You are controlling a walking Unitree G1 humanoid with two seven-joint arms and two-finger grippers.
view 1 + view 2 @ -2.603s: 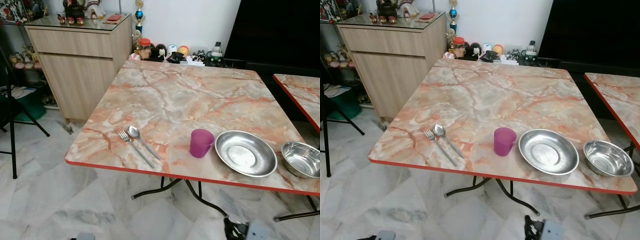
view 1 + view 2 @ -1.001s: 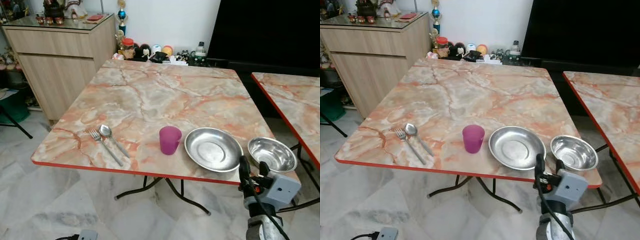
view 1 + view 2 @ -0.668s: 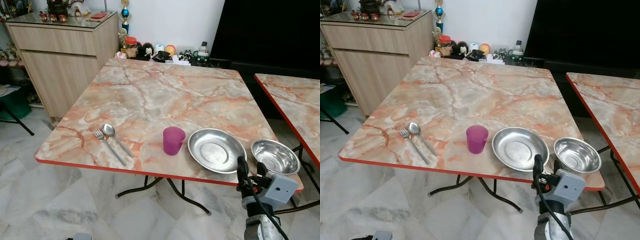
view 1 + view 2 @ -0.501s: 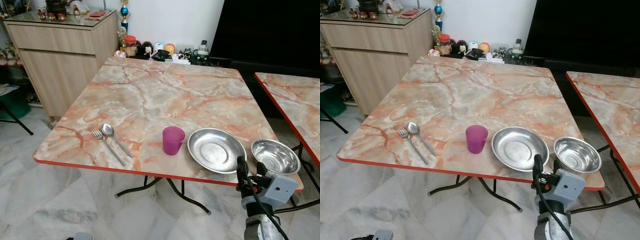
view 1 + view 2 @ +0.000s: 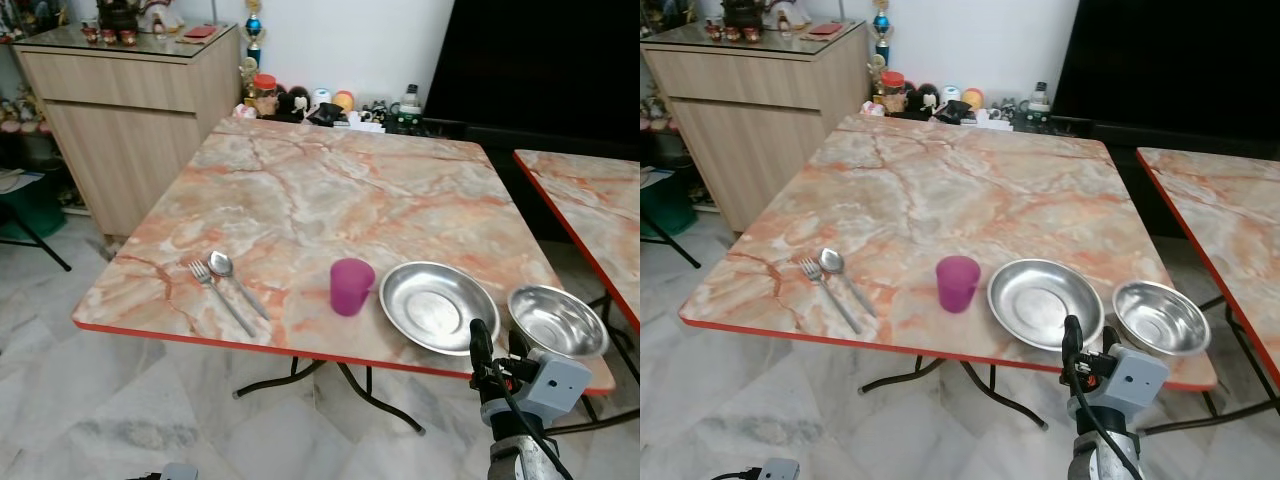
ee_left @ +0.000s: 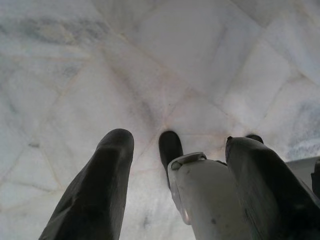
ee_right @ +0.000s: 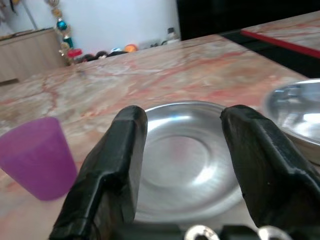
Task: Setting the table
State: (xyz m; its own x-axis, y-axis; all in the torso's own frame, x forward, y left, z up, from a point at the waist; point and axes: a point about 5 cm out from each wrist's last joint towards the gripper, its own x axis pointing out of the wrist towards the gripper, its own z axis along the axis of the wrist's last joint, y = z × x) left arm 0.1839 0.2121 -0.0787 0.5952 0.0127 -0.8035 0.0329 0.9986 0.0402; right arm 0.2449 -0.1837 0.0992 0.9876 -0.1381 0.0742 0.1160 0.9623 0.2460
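On the marble table [image 5: 330,190], along its near edge, lie a fork [image 5: 220,296] and spoon [image 5: 236,282] side by side. To their right stand a purple cup [image 5: 351,287], a shallow steel plate [image 5: 438,307] and a steel bowl [image 5: 557,320]. My right gripper [image 5: 495,338] is open just in front of the table edge, lined up with the plate. In the right wrist view its fingers [image 7: 115,170] frame the plate [image 7: 180,155], with the cup [image 7: 37,157] off to one side. My left gripper [image 6: 177,140] hangs open over the floor.
A wooden cabinet [image 5: 140,110] stands at the back left, and small jars and ornaments [image 5: 330,102] sit behind the table. A second marble table [image 5: 590,200] is close on the right. A dark screen [image 5: 540,60] fills the back right. The floor is tiled.
My right gripper has come up into view at the table's front edge since the earliest frames. The whole view has shifted with the camera. The tableware has not moved.
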